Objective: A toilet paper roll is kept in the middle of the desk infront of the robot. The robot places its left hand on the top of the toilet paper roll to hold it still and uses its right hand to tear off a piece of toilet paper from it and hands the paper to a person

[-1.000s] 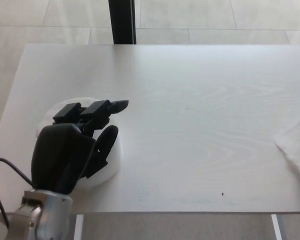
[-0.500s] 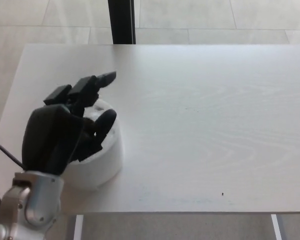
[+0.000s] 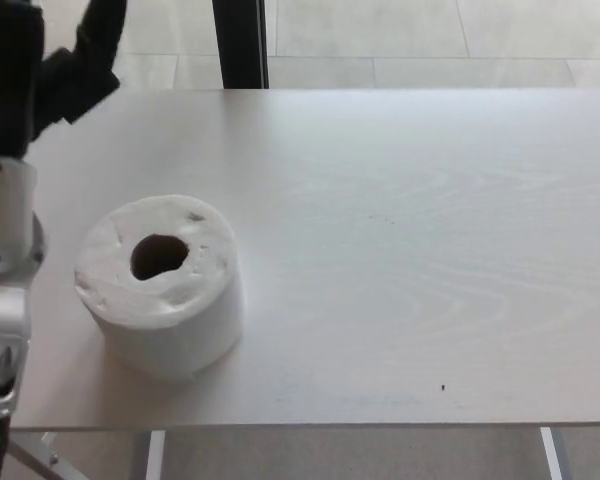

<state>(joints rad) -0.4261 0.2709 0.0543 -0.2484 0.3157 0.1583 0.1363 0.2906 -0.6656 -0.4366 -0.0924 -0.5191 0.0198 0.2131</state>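
Though near roll (image 3: pixel 160 283), left hand (image 3: pixel 35 60) raised.

One toilet paper roll (image 3: pixel 160 285), one desk (image 3: pixel 400 250)

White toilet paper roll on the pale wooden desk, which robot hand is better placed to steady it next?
Left. The left robot hand is raised just beyond the white toilet paper roll; the right is out of view.
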